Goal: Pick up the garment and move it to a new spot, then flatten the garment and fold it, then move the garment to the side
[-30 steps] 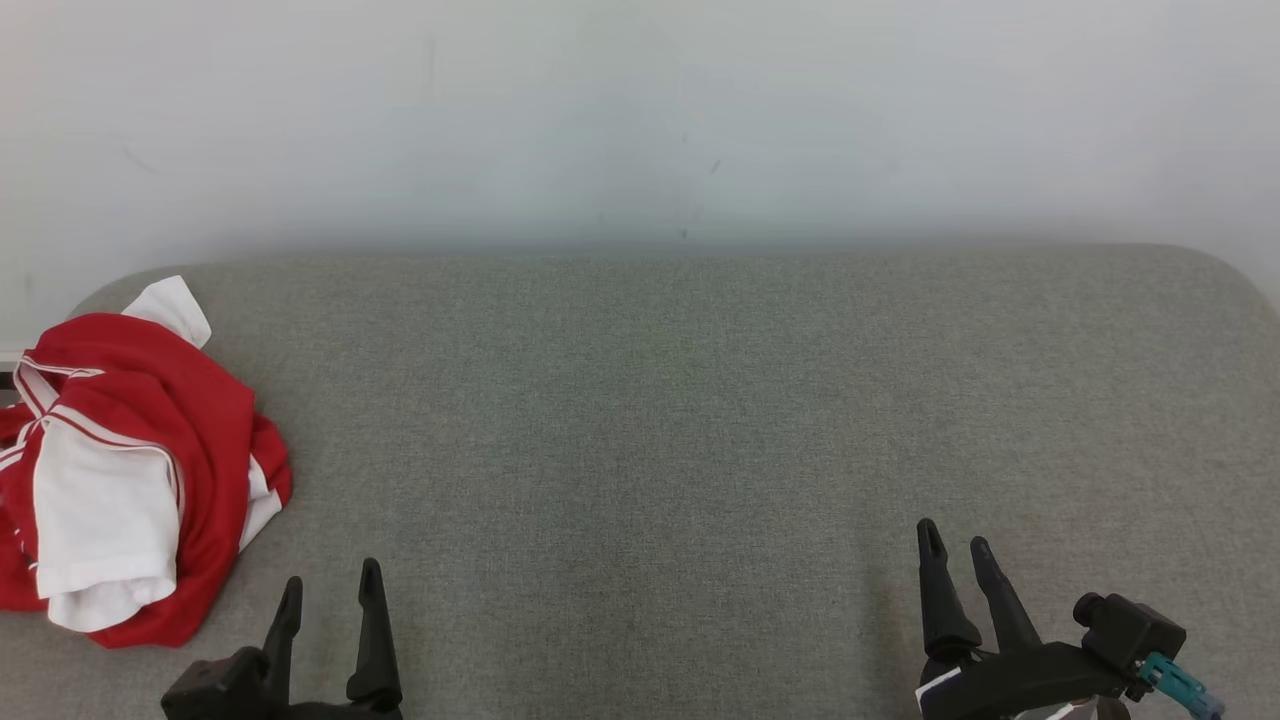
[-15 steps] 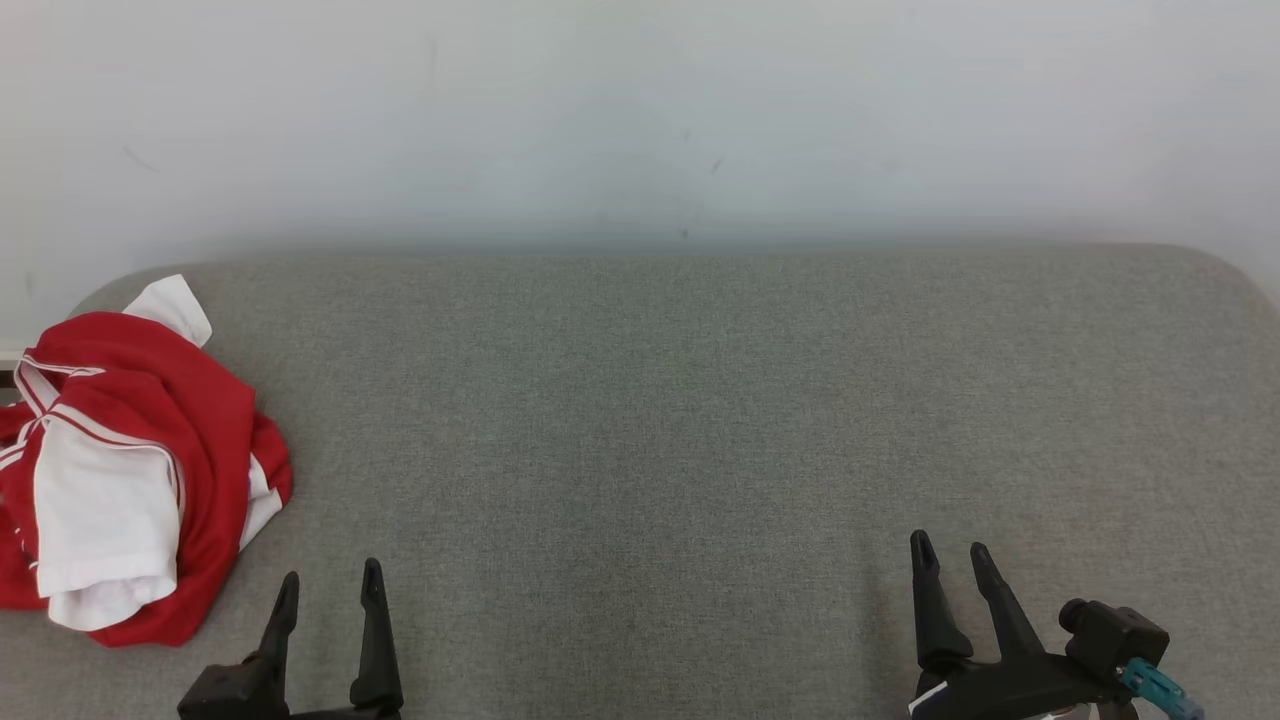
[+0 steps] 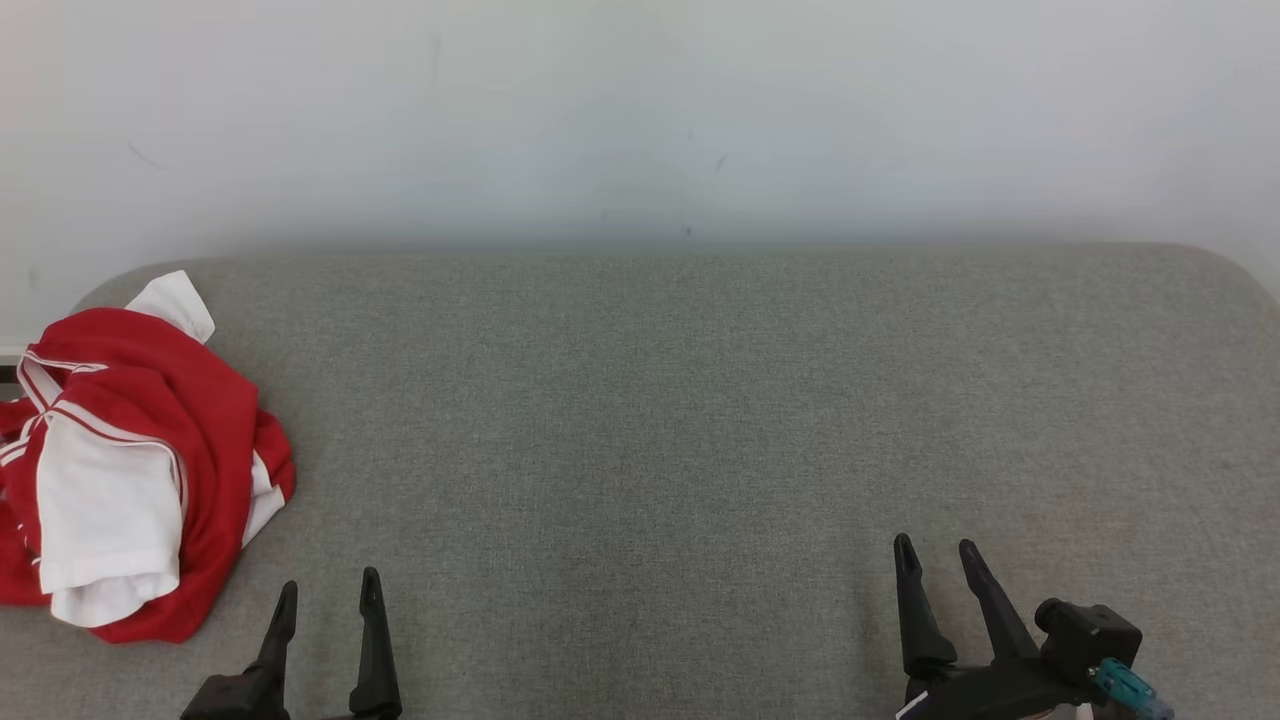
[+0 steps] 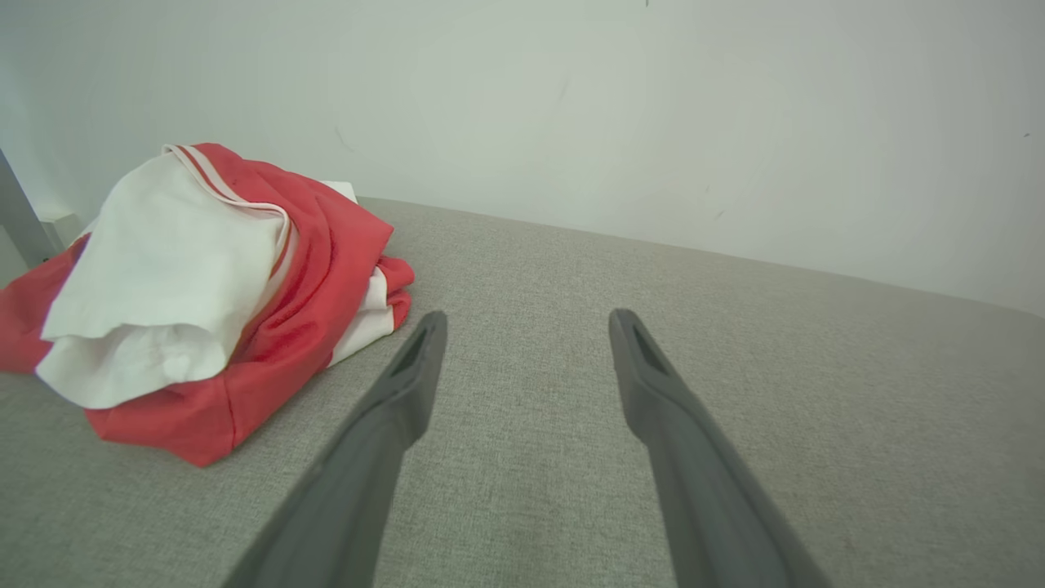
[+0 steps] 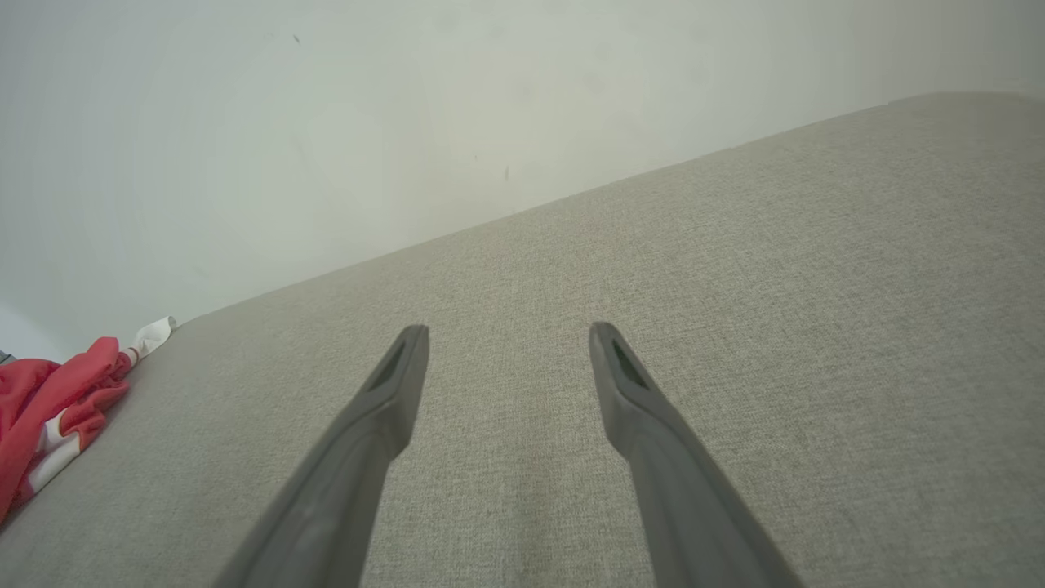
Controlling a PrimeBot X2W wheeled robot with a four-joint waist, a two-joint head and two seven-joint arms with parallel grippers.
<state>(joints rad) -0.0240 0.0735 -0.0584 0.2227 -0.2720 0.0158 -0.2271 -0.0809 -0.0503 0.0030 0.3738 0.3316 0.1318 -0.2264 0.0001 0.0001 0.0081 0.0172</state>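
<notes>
One pale wall fills the far side of the scene, marked with a few faint scuffs. Below it spreads a wide bench covered in grey woven fabric, with rounded far corners.

At the bench's far left edge lies the red-and-white shirt, crumpled in a loose heap. A white sleeve with red-striped trim is draped over the top, and another white corner pokes out toward the wall. Part of the red cloth runs off the left edge of the head view.

The left pincer sits low at the near edge, just right of the heap and apart from it. Its two dark fingers are spread wide with only bare grey fabric between them; it grips nothing.

The right pincer is well away on the other side of the bench, also at the near edge. It is likewise spread wide and empty, with a small teal fitting beside its base.
</notes>
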